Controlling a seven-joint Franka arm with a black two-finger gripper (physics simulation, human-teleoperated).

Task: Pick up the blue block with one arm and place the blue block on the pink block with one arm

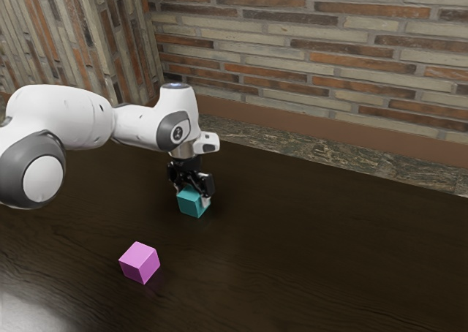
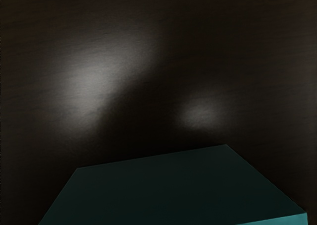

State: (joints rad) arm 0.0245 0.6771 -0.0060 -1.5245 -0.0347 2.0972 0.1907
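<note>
Arm: the white Franka arm (image 1: 88,120) comes in from the exterior view's left, wrist bent straight down over the dark wooden table (image 1: 329,259).

Gripper: the black gripper (image 1: 193,189) points down at the tabletop, and there it is, fingers (image 1: 207,191) drawn in to about a block's width, one on each side of the blue block (image 1: 191,205), pressed against its upper part. It has hold of the block.

Blue block: directly under the gripper, top edge tucked between the fingers and the rest hanging out below them. It reads more teal than blue, and it sits turned a little, one corner facing the exterior camera. Whether its base is on the table or just off it, I cannot tell.

Wrist view: the blue block (image 2: 173,190) looms large and dark right under the hand, its flat top in shade, with the table (image 2: 99,76) beyond showing two soft patches of glare.

Pink block: the pink block (image 1: 139,262) lies on the table well apart from the gripper, off toward the exterior view's left and nearer that camera, nothing resting on it.

Backdrop: a brick wall (image 1: 329,47) runs beyond the gripper, past the table's far edge.
</note>
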